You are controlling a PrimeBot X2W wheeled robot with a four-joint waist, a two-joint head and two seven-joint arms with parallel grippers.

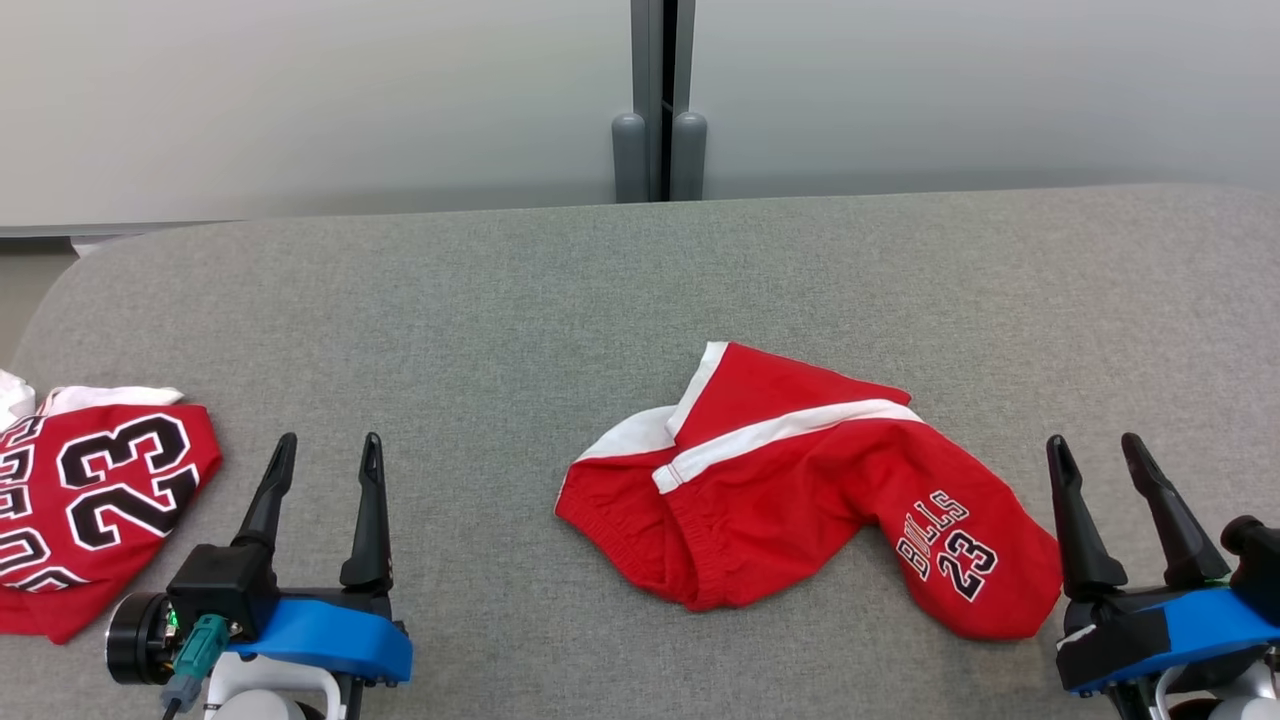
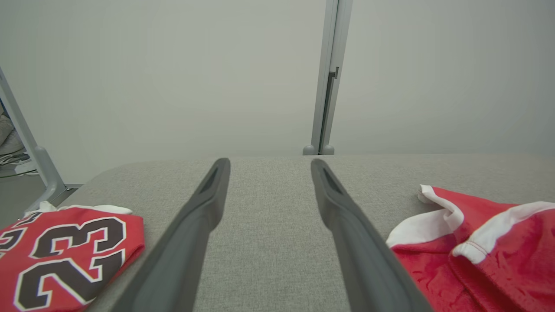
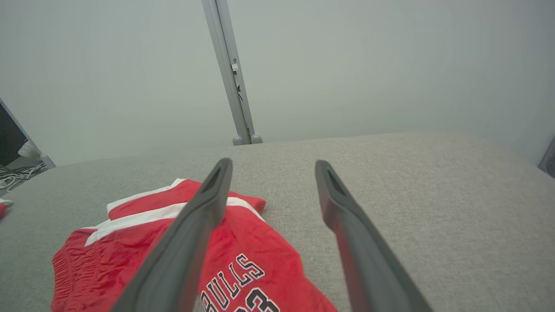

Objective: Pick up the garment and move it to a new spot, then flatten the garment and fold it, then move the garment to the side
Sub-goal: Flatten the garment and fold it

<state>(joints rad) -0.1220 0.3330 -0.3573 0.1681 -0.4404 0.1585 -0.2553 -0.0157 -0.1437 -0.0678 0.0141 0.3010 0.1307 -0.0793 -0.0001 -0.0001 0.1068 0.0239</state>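
Red shorts (image 1: 800, 490) in a crumpled heap on the grey table (image 1: 500, 300), straight out from the post (image 1: 659, 150) at the far edge and a little to its right, with one leg flopped over, white trim bunched and "BULLS 23" on the near corner. Not held by anything. Left claw (image 1: 330, 440) well to the left of the post and nearer the robot, fingers spread wide, nothing between them, clear of the cloth. Right claw (image 1: 1092, 442) about as far to the right of the post, likewise spread and empty, just beside the printed corner but apart from it. Probably parked one each side to leave room for a fresh grab at two corners. Red jersey (image 1: 100, 510) far to the left of the post, at the table's edge – seemingly set aside, out of the working space. Flattening and folding not yet done, judging by the bunched cloth – thin, loose fabric, likely to slide rather than pull flat
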